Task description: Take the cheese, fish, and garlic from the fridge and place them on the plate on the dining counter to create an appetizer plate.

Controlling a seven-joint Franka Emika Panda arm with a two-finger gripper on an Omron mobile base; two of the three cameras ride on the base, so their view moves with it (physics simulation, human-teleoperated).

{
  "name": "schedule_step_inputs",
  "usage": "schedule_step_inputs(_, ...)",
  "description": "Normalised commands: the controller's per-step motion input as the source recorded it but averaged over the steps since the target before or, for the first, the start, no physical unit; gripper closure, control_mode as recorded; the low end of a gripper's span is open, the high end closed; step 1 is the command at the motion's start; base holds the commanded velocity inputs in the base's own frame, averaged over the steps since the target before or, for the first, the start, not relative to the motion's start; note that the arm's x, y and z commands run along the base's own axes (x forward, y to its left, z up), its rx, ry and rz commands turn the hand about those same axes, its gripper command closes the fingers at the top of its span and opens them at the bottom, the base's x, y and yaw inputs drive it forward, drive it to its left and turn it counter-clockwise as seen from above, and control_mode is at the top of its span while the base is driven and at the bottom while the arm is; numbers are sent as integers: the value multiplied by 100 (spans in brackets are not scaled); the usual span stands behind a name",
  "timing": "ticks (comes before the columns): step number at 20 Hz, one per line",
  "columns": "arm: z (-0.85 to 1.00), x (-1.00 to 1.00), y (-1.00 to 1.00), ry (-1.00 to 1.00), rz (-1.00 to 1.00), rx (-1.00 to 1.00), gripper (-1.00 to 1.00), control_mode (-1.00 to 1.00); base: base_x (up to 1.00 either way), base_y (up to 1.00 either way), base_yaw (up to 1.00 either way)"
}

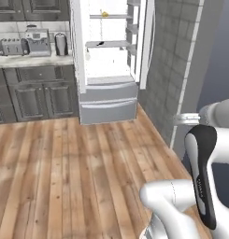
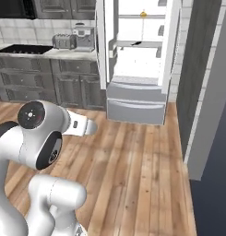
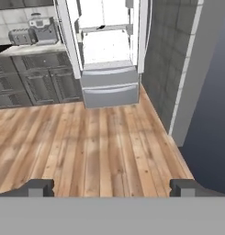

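A: Gripper state?

B: Spread wide, nothing between the fingertips. The hand view looks along them across bare wood floor toward the fridge. The arm is folded back close to the base; I judge that a carrying posture for driving, not a reach.

A: Fridge condition?

B: Both upper doors stand open and the interior is lit, so the shelves are exposed. The two bottom drawers are closed.

A: Task items?

B: The cheese sits on an upper shelf, a small yellow-orange spot. The fish is a slim dark shape on the shelf below. Both lie near the shelf fronts, which should favour a straight approach. Garlic: a pale speck at the left of the interior, too small to confirm.

A: Surroundings?

B: Left of the fridge, a wall counter carries a toaster and a coffee machine. A grey tiled wall stands to the right.

A: Progress?

B: Early, by my reading. The base is well apart from the fridge, so closing that gap looks like the next need before any grasp.
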Motion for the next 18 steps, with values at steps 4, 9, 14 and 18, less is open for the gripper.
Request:
schedule_step_inputs(4,0,0,0,0,0,0,-100,100,100,-7,0)
schedule_step_inputs(9,0,0,0,0,0,0,-100,100,98,-6,0)
schedule_step_inputs(14,0,0,0,0,0,0,-100,100,86,-8,-1)
schedule_step_inputs(18,0,0,0,0,0,0,-100,100,85,-2,-3)
